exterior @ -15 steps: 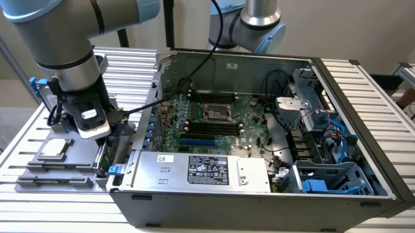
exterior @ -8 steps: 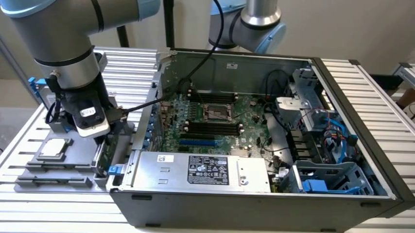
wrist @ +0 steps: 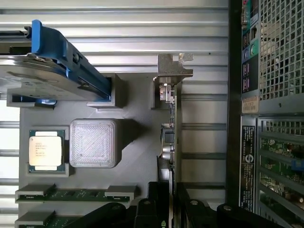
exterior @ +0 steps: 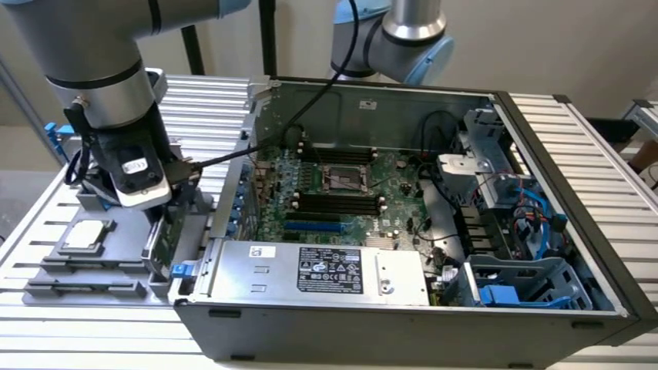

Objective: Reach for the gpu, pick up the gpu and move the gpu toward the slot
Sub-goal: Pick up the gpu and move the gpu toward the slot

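Wrist view is showing the tool (wrist: 172,190) straddling the edge-on gpu (wrist: 172,118) (clamped or not, I cannot tell); staying square and centred on the card is probably mattering most.

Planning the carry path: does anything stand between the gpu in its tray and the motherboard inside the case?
Yes: the case's wall rises between the gpu, standing edge-on in the gray tray, and the motherboard. The case is open on top.
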Robot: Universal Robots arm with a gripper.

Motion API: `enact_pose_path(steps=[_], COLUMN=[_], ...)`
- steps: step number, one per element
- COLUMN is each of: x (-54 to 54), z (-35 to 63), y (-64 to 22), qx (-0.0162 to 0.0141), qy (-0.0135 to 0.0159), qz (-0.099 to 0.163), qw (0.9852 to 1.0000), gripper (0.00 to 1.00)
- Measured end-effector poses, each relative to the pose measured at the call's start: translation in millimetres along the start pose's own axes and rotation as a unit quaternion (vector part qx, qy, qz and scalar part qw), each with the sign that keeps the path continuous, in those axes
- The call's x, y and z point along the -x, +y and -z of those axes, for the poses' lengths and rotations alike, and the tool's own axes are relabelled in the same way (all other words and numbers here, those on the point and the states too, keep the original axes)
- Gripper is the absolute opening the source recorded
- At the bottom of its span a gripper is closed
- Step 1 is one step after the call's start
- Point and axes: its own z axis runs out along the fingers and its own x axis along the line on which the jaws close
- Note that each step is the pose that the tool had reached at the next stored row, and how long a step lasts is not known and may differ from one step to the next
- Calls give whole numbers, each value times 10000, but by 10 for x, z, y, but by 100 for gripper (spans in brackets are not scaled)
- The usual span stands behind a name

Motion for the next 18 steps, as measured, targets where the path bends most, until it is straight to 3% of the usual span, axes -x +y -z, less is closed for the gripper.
enact_pose_path(steps=[5,18], x=[3,38], z=[162,748], y=[3,9], qx=[4,10], qy=[0,5], qz=[1,2], qw=[10000,10000], gripper=[26,26])
